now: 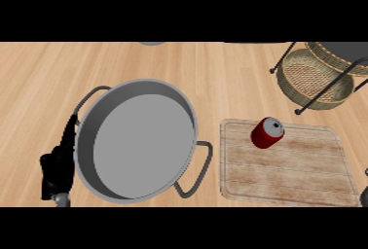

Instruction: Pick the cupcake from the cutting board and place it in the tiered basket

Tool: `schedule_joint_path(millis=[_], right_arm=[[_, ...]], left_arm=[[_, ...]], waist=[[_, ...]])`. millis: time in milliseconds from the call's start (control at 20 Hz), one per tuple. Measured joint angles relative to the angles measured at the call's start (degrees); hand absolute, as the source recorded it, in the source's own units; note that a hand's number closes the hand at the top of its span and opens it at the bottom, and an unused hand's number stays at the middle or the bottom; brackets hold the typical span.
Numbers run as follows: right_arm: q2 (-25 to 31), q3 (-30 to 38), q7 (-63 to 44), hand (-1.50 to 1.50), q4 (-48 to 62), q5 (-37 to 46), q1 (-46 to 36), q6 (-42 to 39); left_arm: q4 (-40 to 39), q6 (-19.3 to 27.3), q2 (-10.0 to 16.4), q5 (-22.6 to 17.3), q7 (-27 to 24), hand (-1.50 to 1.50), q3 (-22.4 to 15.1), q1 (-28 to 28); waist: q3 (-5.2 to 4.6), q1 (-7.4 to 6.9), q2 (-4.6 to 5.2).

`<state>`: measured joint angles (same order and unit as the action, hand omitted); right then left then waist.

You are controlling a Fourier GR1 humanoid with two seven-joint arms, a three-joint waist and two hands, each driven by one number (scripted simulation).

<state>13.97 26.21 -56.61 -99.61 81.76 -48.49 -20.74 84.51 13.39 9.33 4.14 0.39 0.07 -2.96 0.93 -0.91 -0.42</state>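
Note:
The cupcake (pixel 267 133), with a red wrapper and a pale grey top, lies tilted on the upper left part of the wooden cutting board (pixel 295 170). The tiered basket (pixel 316 80), woven wicker in a black wire frame, stands at the upper right, beyond the board. My left hand (pixel 57 170) rests open at the far left with its fingers pointing up, beside a large pan and far from the cupcake. Only a dark sliver of my right hand (pixel 366 171) shows at the right edge next to the board.
A large grey pan (pixel 137 141) with two loop handles stands tilted between my left hand and the cutting board. A small grey object (pixel 151 43) peeks in at the top edge. Light wooden counter lies all around.

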Motion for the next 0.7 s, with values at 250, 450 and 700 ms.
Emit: schedule_joint_path(millis=[250,450,700], right_arm=[[2.36,3.09,2.19,1.50,10.49,-1.46,-2.92,2.29],[2.66,4.49,3.82,1.50,17.76,-2.03,-2.27,7.39],[3.57,5.71,3.75,1.50,26.59,-1.33,-2.82,13.37]], left_arm=[[0.38,-0.95,0.18,0.08,1.83,0.00,-0.07,0.44],[0.49,-1.24,0.01,0.41,1.11,0.00,-0.04,0.35],[0.52,-0.75,-0.60,1.25,0.91,0.00,0.04,0.45]], waist=[[-0.04,-0.36,0.20],[-0.04,-0.51,0.30],[-0.03,-0.74,0.40]])
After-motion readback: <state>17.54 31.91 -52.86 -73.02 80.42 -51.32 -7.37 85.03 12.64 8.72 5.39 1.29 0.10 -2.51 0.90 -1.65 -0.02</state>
